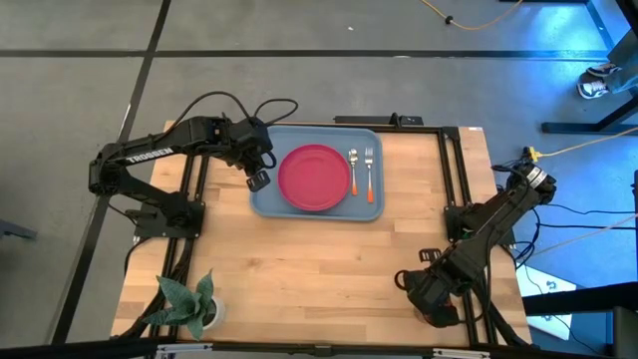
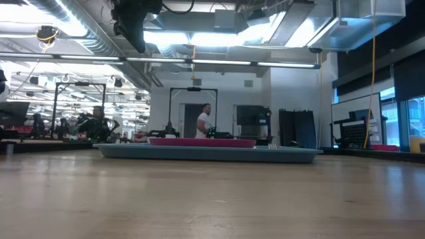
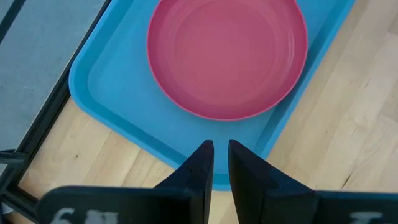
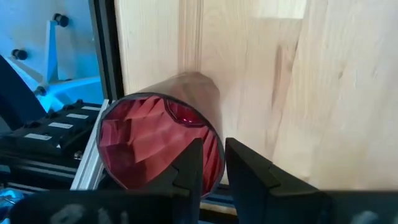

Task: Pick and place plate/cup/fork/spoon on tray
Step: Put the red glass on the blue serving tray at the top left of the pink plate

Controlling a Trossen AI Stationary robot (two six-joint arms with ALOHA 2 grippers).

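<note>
One tray (image 1: 267, 197), one plate (image 1: 314, 178), one fork (image 1: 369, 172), one spoon (image 1: 354, 171), one cup (image 4: 158, 140), one plant (image 1: 189, 302).

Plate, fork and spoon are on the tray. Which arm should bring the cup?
Right. The cup is at the right gripper, its rim between the jaws. The left gripper hovers empty over the tray edge beside the plate.

a robotics lab or workshop in a large open industrial hall. bare ducts (image 2: 86, 36) and strip lights (image 2: 219, 63) run under the ceiling, metal frames (image 2: 192, 109) and other work stations stand on the floor behind, and a person (image 2: 203, 123) is there in the distance. the wooden table (image 1: 319, 269) sits on a grey concrete floor (image 1: 80, 90) with loose cables (image 1: 478, 22) trailing across it.
</note>
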